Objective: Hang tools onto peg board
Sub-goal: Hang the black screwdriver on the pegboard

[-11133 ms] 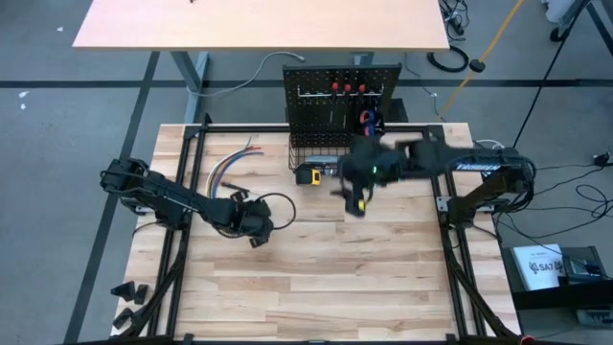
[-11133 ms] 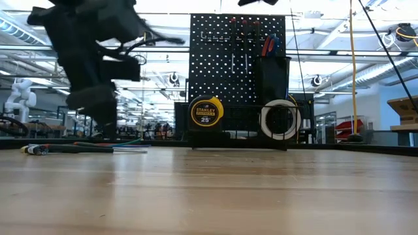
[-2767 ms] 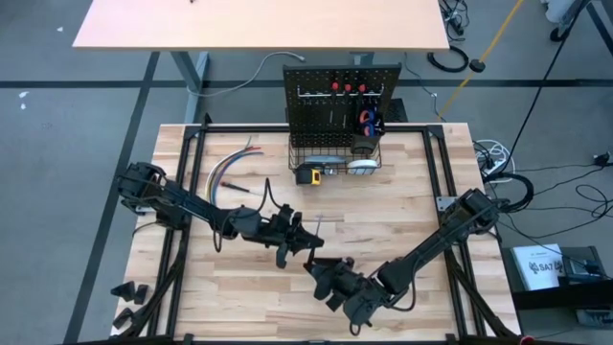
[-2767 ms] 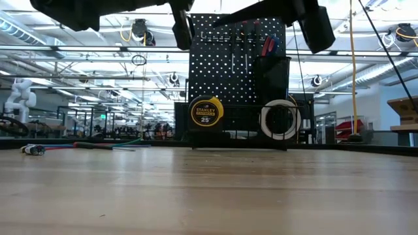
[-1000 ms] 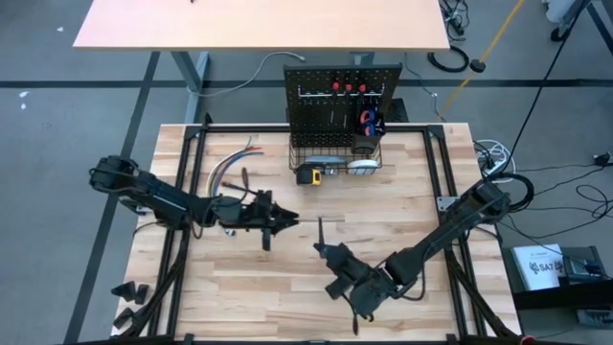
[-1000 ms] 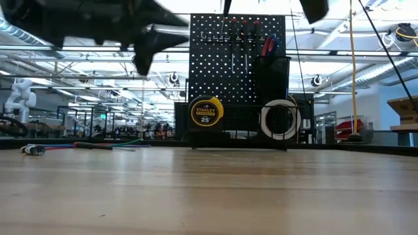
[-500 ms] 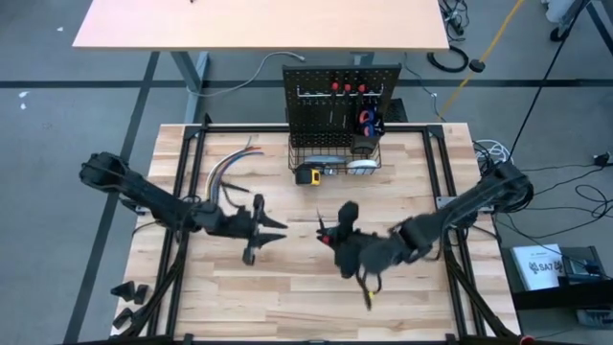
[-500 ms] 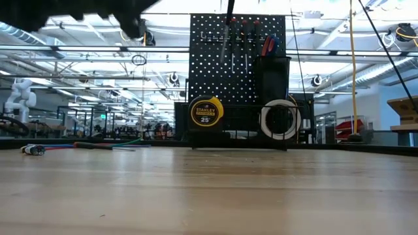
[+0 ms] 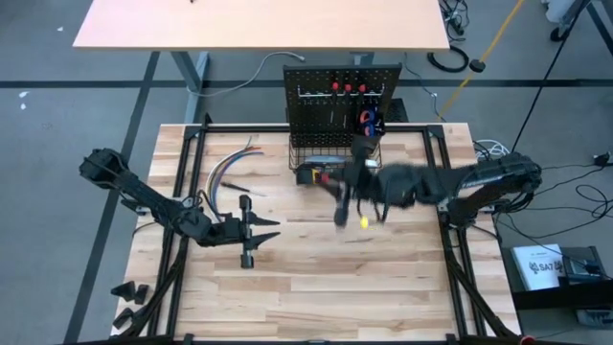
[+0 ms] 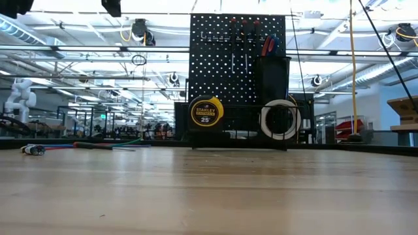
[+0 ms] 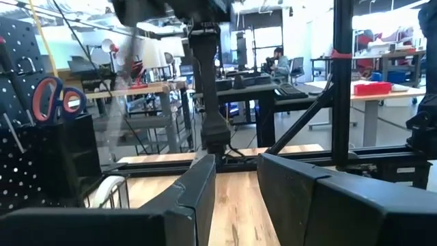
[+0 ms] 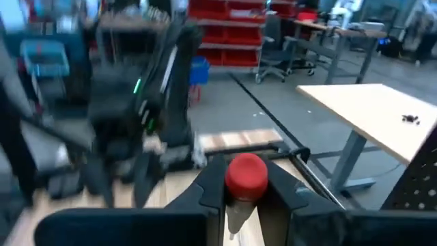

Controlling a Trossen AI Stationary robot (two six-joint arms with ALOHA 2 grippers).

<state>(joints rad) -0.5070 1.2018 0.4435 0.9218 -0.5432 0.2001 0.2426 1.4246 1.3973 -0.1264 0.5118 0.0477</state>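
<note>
The light wooden bench [image 9: 287, 287] takes up the lower middle of the high view. At the middle of its far edge stands the upright black perforated peg board [image 9: 342, 91], with a silver hook rail, a black wire basket at its foot and a few red-capped tools already hung. A round yellow tape measure [image 10: 206, 113] sits in front of the board's foot.

Your right arm reaches in from the bench's right edge, and its tool [image 12: 246, 195] is closed on a red-capped screwdriver [image 12: 246, 176], held high just in front of the basket. Judge it light and rigid, with a smooth rounded handle that could twist between the pads; hold it on the handle just below the cap so the shaft hangs straight.

Your left arm's tool [image 9: 251, 233] waits nearer the bench's left edge, its fingers a little apart and empty.
</note>
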